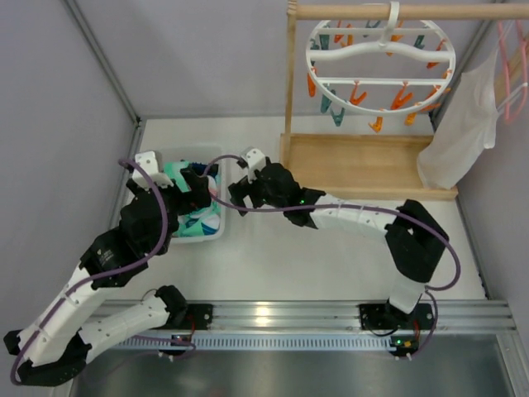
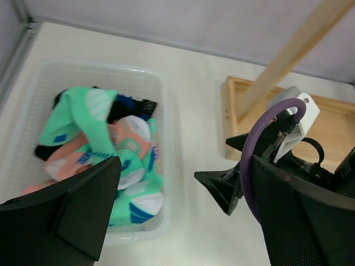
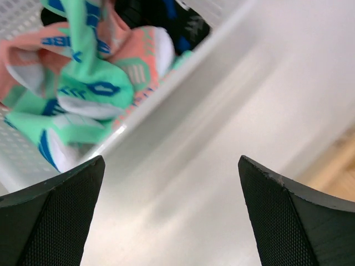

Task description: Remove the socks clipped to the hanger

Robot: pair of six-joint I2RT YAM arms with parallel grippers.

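Note:
The white ring hanger (image 1: 380, 58) hangs by its hook from the wooden rod, with orange and teal clips dangling; I see no sock on them. The socks (image 1: 195, 217), mint green, pink-salmon and one black, lie piled in a clear plastic bin (image 1: 147, 160) at the left. They also show in the left wrist view (image 2: 94, 138) and the right wrist view (image 3: 94, 83). My left gripper (image 1: 201, 188) (image 2: 183, 221) is open and empty above the bin's right edge. My right gripper (image 1: 240, 197) (image 3: 172, 210) is open and empty over the table just right of the bin.
The wooden stand's base (image 1: 364, 161) and post (image 1: 291, 74) stand behind the right gripper. A pink hanger (image 1: 517, 70) with a white garment (image 1: 463, 124) hangs at the far right. Grey walls close in left and right.

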